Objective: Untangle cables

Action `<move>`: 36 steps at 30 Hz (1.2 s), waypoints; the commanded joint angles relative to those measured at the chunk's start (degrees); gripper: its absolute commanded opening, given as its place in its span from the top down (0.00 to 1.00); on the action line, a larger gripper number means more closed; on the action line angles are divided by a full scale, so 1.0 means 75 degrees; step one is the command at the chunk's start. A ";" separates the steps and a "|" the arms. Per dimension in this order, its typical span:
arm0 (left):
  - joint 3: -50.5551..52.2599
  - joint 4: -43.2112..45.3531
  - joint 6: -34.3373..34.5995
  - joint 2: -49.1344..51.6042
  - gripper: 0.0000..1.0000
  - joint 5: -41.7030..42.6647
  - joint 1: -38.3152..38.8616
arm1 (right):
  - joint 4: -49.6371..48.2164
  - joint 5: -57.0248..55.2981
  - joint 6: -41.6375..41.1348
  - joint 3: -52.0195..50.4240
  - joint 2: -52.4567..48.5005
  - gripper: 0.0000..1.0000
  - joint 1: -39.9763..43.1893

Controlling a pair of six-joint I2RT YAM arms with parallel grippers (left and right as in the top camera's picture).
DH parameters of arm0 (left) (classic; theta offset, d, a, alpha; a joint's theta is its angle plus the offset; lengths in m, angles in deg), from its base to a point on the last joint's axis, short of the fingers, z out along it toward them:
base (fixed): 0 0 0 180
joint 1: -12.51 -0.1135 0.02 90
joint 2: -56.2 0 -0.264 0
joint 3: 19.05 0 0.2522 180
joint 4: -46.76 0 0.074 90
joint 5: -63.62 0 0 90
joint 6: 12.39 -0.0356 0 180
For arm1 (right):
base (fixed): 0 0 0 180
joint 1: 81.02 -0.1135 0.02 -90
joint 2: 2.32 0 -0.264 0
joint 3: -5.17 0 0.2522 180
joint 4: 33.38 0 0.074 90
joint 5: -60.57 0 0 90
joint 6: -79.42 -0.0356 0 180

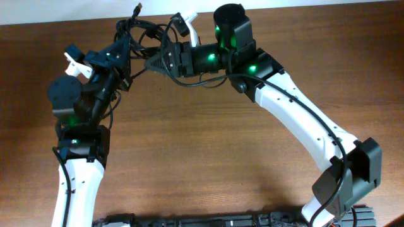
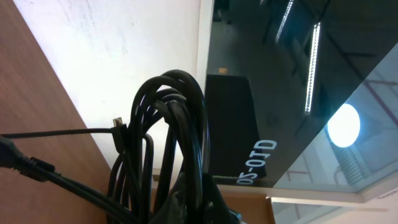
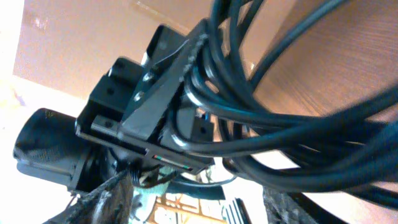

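Observation:
The cables (image 1: 140,39) are a bundle of thin black cords held up near the table's far edge, with one plug end (image 1: 137,8) sticking out at the back. My left gripper (image 1: 124,55) is shut on the bundle. In the left wrist view the cords (image 2: 177,118) rise in a loop out of its jaws (image 2: 202,200). My right gripper (image 1: 153,64) is right beside it, open. In the right wrist view its fingers (image 3: 199,202) stand wide apart, the cords (image 3: 280,155) run across just ahead of them, and the left gripper (image 3: 146,106) clamps the cords.
The brown wooden table (image 1: 208,145) spreads toward the front. A white wall (image 2: 124,50) and a dark glass panel (image 2: 298,93) lie beyond the far edge. A thin cord with a small plug (image 2: 115,129) trails left over the table.

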 commanded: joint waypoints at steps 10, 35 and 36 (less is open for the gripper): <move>-0.0067 0.0382 0.0507 -0.0026 1.00 0.0557 0.0052 | -0.0012 -0.1714 -0.0149 0.0067 0.0047 0.53 0.0020; -0.0067 0.0463 0.0501 -0.0023 1.00 0.1174 0.0026 | 0.2436 -0.3500 0.0676 0.0067 0.0047 0.96 0.0020; -0.0067 0.0466 0.0501 -0.0023 1.00 0.1177 0.0015 | 0.2643 -0.3669 0.0699 0.0067 0.0047 0.96 0.0020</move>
